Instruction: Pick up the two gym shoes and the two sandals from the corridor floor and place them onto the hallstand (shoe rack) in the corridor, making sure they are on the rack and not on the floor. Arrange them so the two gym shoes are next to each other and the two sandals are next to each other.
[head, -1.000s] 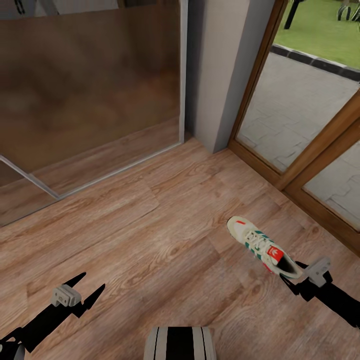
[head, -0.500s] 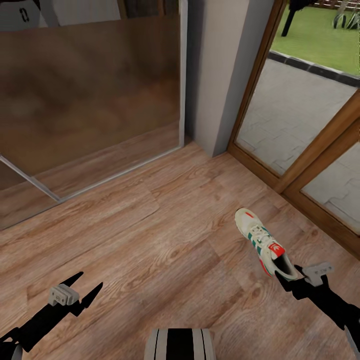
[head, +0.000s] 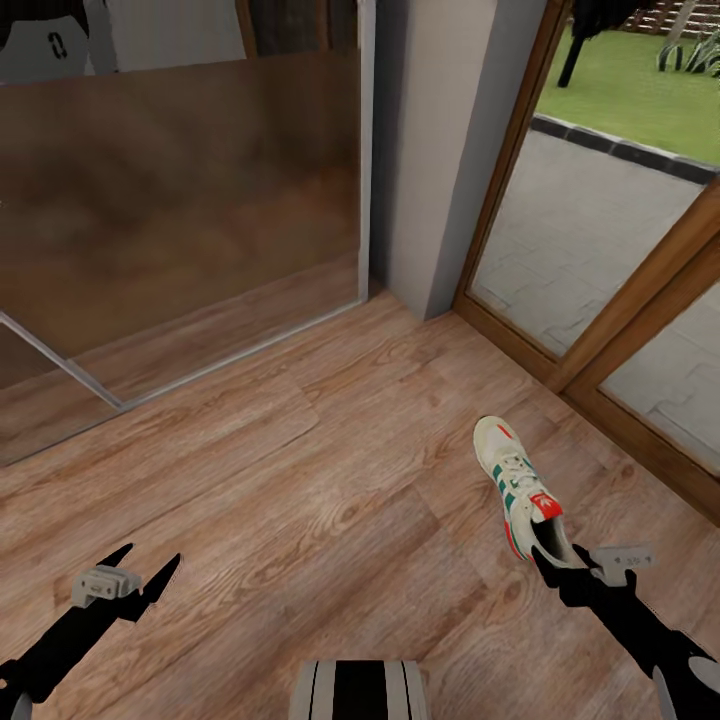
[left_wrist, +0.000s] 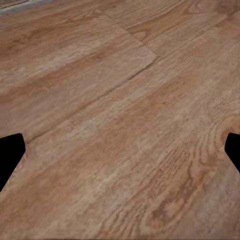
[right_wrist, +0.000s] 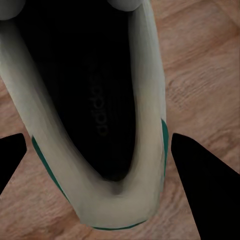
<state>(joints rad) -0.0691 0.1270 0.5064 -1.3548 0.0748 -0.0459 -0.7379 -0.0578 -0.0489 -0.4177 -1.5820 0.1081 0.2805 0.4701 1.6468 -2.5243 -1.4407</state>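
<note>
Sneaker (head: 520, 490), white with green stripes and a red tongue label, is held by the heel in the right gripper (head: 570, 560). In the right wrist view the gripper's fingers are spread on either side of the heel and shoe opening (right_wrist: 95, 115), gripping the heel between them. Left gripper (head: 140, 575) hovers spread over bare planks, well apart from the shoe.
</note>
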